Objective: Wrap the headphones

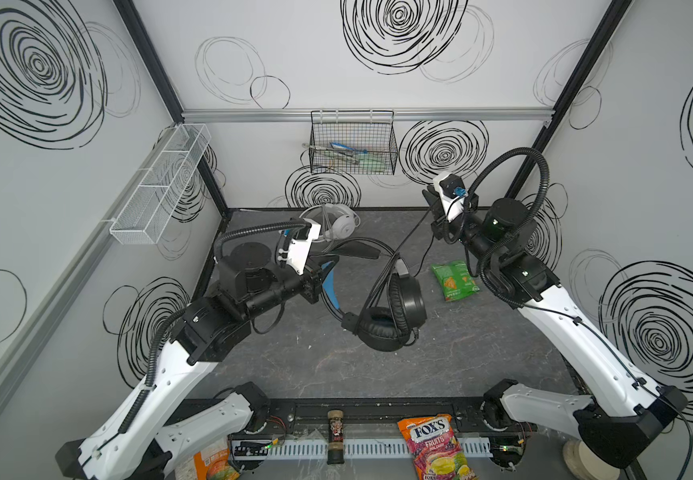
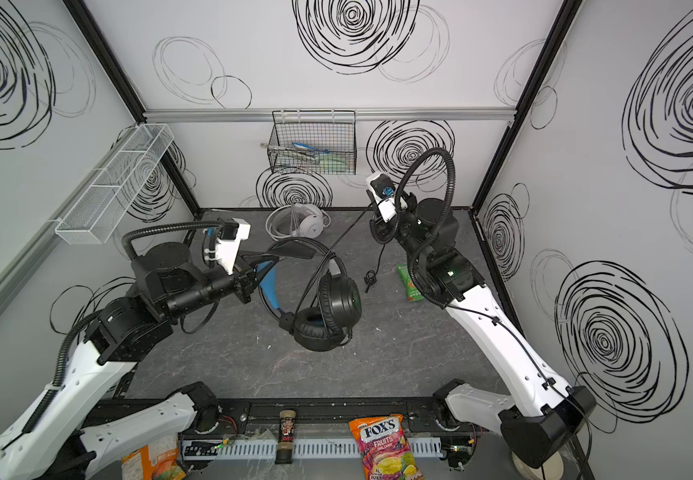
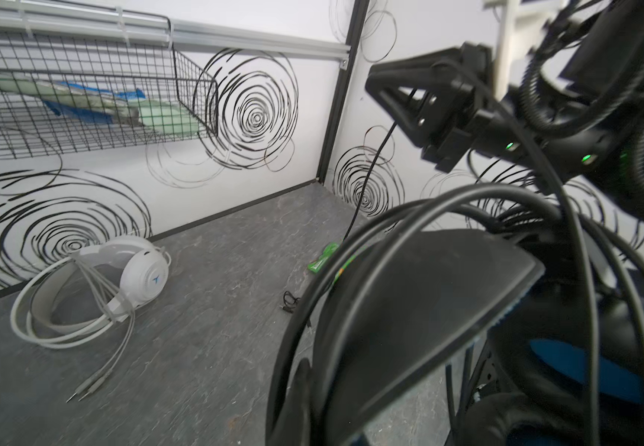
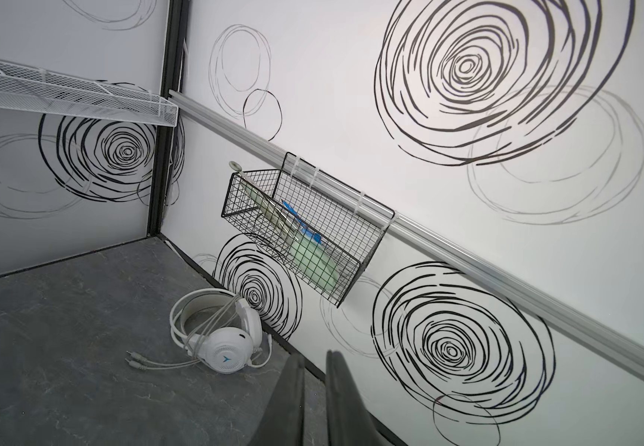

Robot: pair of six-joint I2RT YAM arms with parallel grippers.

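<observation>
Left gripper is clamped shut on the black blue-lined over-ear headset mid-table, and the right gripper pinches its black cable taut at 1 o'clock. At 12 o'clock the white plastic over-ear headset looks wrapped, so you're roughly halfway.

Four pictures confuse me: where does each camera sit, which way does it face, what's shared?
Top views: high overhead, looking down at the table; both arms show.
Right wrist: on the right arm, facing the back wall and white headset; right claw shows.
Left wrist: on the left arm, facing the back right corner past the black headset; right claw shows.
Shared: both wrists see the white headset and wire basket.
</observation>
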